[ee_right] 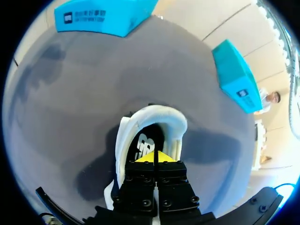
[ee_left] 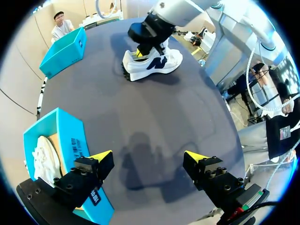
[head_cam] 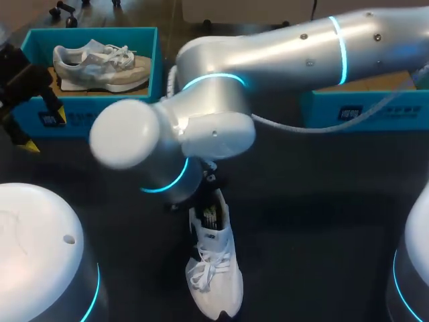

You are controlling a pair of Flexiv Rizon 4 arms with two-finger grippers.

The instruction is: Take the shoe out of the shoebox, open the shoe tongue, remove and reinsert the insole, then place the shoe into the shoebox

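A white sneaker (head_cam: 214,268) lies on the dark table near its front middle, toe toward the front edge. My right arm (head_cam: 268,60) reaches across from the right and hides its own gripper over the shoe's heel. In the right wrist view my right gripper (ee_right: 153,157) is shut, its yellow tips pressed together inside the sneaker's (ee_right: 150,122) opening, just above the dark printed insole (ee_right: 146,144); nothing shows between them. My left gripper (head_cam: 41,131) hangs open at the far left, in front of the blue shoebox (head_cam: 144,80). Nothing is between its fingers (ee_left: 101,157).
The blue shoebox (ee_left: 70,140) holds a second pale sneaker (head_cam: 100,67), seen beside my left finger as a white shoe (ee_left: 44,159). Another blue box (head_cam: 362,107) stands at the back right, also visible as a box (ee_left: 65,51) far ahead of my left gripper.
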